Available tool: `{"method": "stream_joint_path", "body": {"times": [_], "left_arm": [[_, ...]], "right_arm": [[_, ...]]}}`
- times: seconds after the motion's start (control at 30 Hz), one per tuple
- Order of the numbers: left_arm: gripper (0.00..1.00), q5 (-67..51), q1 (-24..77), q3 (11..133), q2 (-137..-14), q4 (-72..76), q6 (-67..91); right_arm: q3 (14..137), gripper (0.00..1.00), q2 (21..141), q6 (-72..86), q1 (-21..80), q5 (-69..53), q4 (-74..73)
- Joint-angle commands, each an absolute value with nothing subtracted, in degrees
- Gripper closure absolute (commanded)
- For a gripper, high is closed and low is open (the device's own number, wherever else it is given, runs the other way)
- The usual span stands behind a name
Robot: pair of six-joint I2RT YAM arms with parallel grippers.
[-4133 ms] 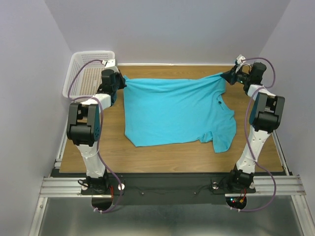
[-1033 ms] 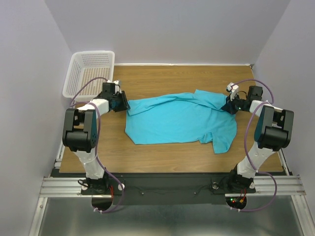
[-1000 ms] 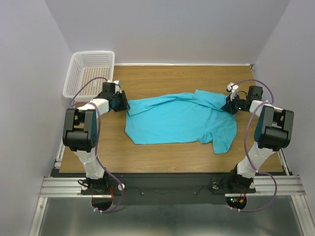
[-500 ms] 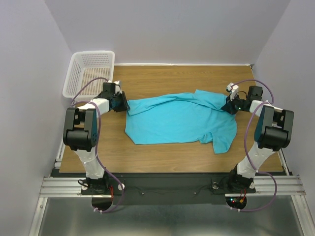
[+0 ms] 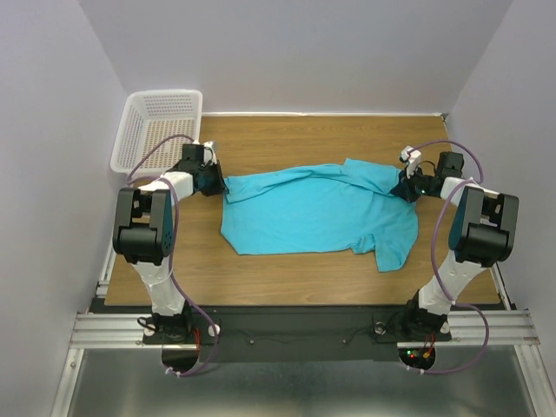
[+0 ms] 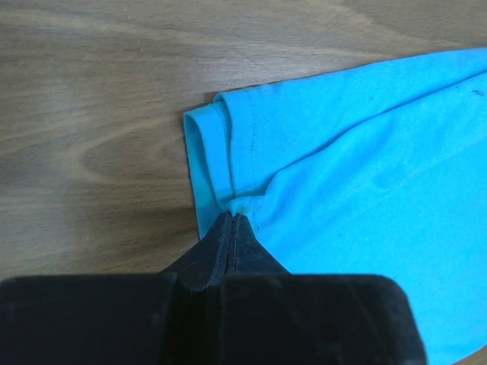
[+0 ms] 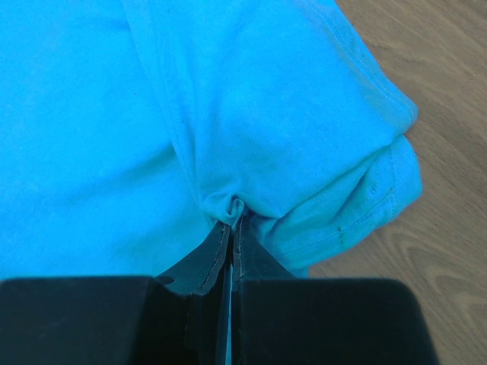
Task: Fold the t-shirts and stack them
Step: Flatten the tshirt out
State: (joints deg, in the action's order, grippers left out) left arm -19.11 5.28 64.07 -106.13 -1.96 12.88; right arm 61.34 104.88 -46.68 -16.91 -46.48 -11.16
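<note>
Left wrist view has the left gripper (image 6: pixel 230 222) pinched tight on a fold of the turquoise t-shirt (image 6: pixel 358 190) just inside a hemmed edge. The right gripper (image 7: pixel 232 217) is likewise clamped on bunched cloth beside a sleeve. From above, the turquoise t-shirt lies mid-way across the wooden surface (image 5: pixel 287 139), its twelve-o'clock edge folded toward six, with a white mesh basket (image 5: pixel 156 122) at ten o'clock. The cloth looks light, limp and wrinkle-prone, so holds at hems or corners, kept taut between both arms, would probably serve best.
</note>
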Motion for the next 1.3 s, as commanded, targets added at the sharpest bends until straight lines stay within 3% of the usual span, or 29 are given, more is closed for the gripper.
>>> {"method": "stream_joint_path", "body": {"times": [0.0,0.5,0.63,0.9,1.0,1.13,1.27], "left_arm": [[1.00,-21.01,5.45,66.71,-100.29,-0.53,8.54],[1.00,-16.35,3.26,61.17,-84.64,15.38,1.32],[1.00,-19.94,2.11,61.26,-85.25,12.15,2.81],[1.00,-24.96,2.11,55.29,-87.71,5.28,10.01],[1.00,-26.37,2.11,53.36,-88.59,3.17,11.42],[1.00,-26.28,2.11,51.51,-88.42,2.37,11.43],[1.00,-26.28,2.11,50.19,-88.24,2.55,10.90]], "right_arm": [[63.98,0.99,102.66,-46.67,-17.40,-47.11,-11.69],[80.68,0.99,103.89,-36.21,-17.93,-52.29,-11.87],[77.01,1.00,101.61,-39.18,-18.89,-53.09,-12.22],[56.00,0.98,93.26,-60.10,-18.90,-45.28,-19.24],[52.57,0.91,92.20,-62.75,-18.90,-41.24,-20.13],[52.02,0.65,89.31,-59.95,-19.60,-40.87,-20.65],[57.81,0.50,90.17,-50.48,-19.86,-44.37,-20.74]]}}
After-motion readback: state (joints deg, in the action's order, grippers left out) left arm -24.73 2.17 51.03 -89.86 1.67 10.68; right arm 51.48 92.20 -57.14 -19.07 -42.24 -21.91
